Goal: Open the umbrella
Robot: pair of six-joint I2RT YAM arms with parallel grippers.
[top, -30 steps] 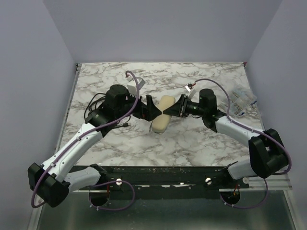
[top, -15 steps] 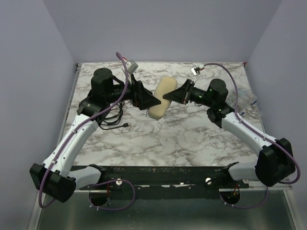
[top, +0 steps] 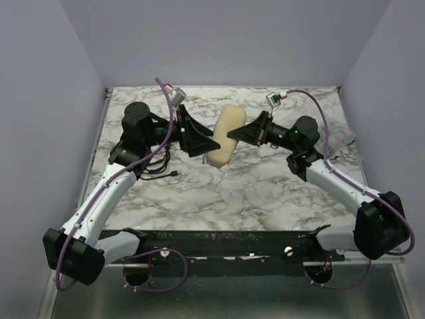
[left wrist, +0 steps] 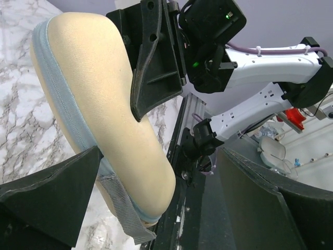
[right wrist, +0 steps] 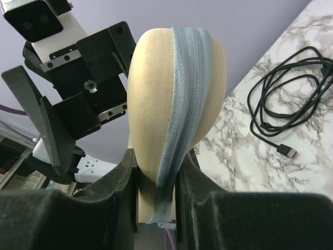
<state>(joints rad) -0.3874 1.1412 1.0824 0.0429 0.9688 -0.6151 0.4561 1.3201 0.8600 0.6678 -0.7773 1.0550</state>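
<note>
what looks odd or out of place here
Two things. A loose black cable lies coiled on the table by the left arm. And no umbrella shows: the right gripper pinches only a pale oval case, its zip closed, with the left gripper open beside it.

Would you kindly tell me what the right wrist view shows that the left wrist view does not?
Only the right wrist view shows the coiled black cable. Only the left wrist view shows the right arm's white links. Both show the pale oval case with its grey band, the right claw clamped on it, the open left claw beside it and the marble table.
</note>
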